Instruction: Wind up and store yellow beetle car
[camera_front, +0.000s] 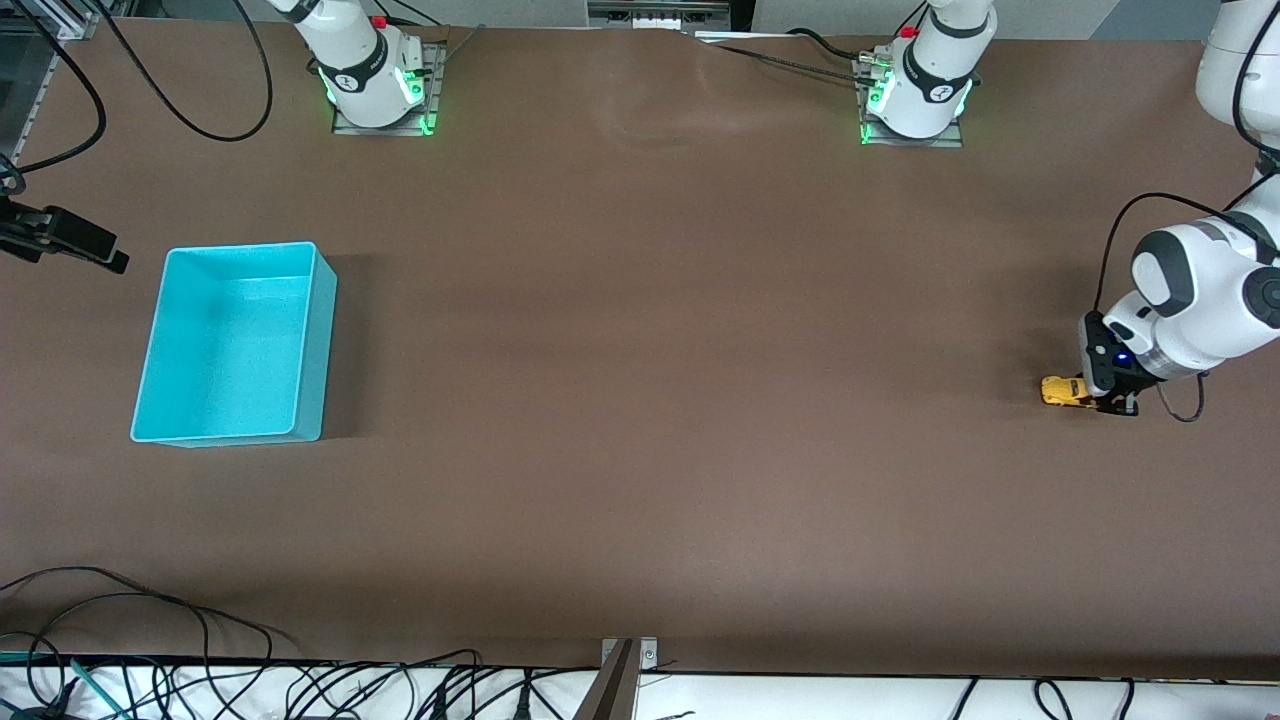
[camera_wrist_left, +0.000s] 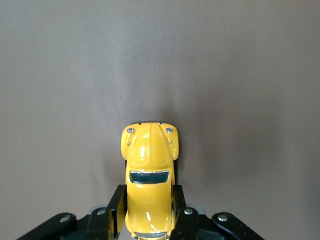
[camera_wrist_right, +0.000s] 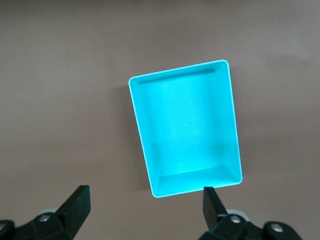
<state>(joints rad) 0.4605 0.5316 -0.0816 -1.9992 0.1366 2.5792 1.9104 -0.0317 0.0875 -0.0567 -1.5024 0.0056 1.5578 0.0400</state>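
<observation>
The yellow beetle car (camera_front: 1058, 390) is down at the tabletop near the left arm's end of the table. My left gripper (camera_front: 1088, 394) is shut on its rear half. In the left wrist view the car (camera_wrist_left: 149, 150) points away from the wrist, and the black fingers (camera_wrist_left: 119, 200) press on both its sides. The turquoise bin (camera_front: 315, 340) stands empty toward the right arm's end. My right gripper (camera_wrist_right: 145, 195) hangs open high over the table beside the bin (camera_wrist_right: 231, 120), holding nothing.
Brown tabletop stretches between the car and the bin. My right gripper (camera_front: 70, 240) juts in at the edge beside the bin. Cables (camera_front: 150, 620) trail along the table's near edge. The two arm bases (camera_front: 375, 80) stand along the farther edge.
</observation>
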